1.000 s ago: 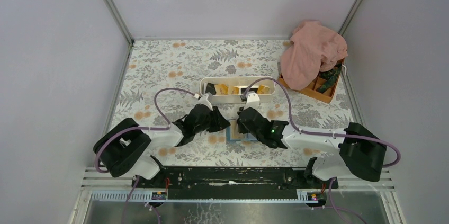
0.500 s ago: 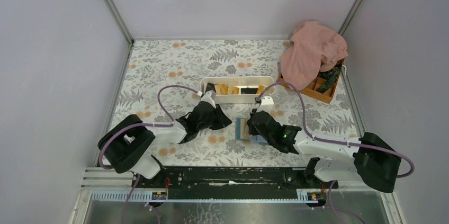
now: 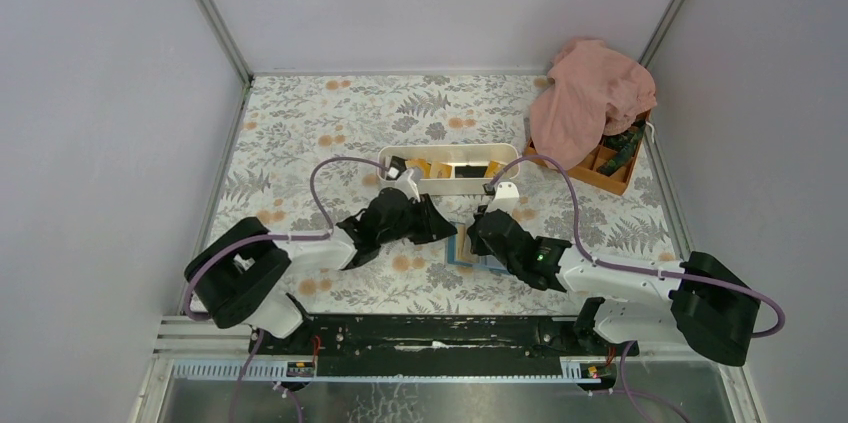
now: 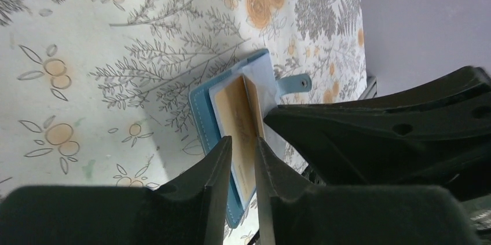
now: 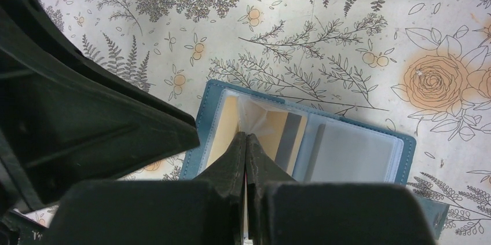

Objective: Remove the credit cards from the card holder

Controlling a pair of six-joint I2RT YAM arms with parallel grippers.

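The blue card holder lies open on the floral table between both grippers. In the right wrist view its clear inner pockets hold an orange-yellow credit card and a second one with a grey stripe. My right gripper is shut, with its tips pinching a puckered clear pocket left of the fold. My left gripper hovers at the holder's left edge. Its jaws stand narrowly apart, with a yellow card showing through the gap. More credit cards lie in the white tray.
The long white tray stands just behind the grippers. At the back right an orange compartment box sits partly under a pink cloth. Grey walls close in the table on three sides.
The card holder and my right gripper have shifted slightly to the right. My left gripper has followed to the right, up to the holder's edge, and its jaws have narrowed.
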